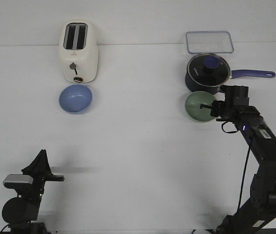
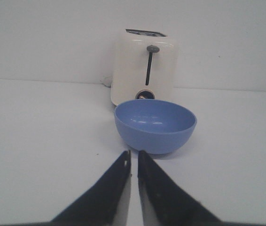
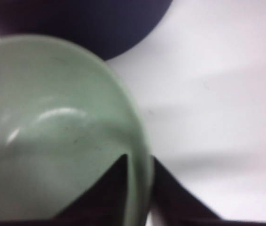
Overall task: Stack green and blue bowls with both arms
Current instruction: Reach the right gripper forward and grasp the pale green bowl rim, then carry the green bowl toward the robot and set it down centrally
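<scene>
Front view: right end effector (image 1: pixel 211 107) pinches green bowl (image 1: pixel 198 106) rim beside saucepan (image 1: pixel 207 71); left end effector (image 2: pixel 133 162) pressed together.

A plain white counter (image 1: pixel 138 161) fills the scene, meeting a white wall (image 1: pixel 138 19) just behind the cream toaster (image 1: pixel 80 51). Light is even and soft, with faint shadows falling on the counter in front of the toaster.

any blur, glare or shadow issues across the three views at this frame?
Front view: sharp, evenly lit, with soft shadows beside the toaster and a faint one right of the left gripper. Left wrist view: blue bowl in focus, small highlights on its inside. Right wrist view: green bowl too close, soft, glare streak inside; right gripper fingers straddle its rim.
</scene>
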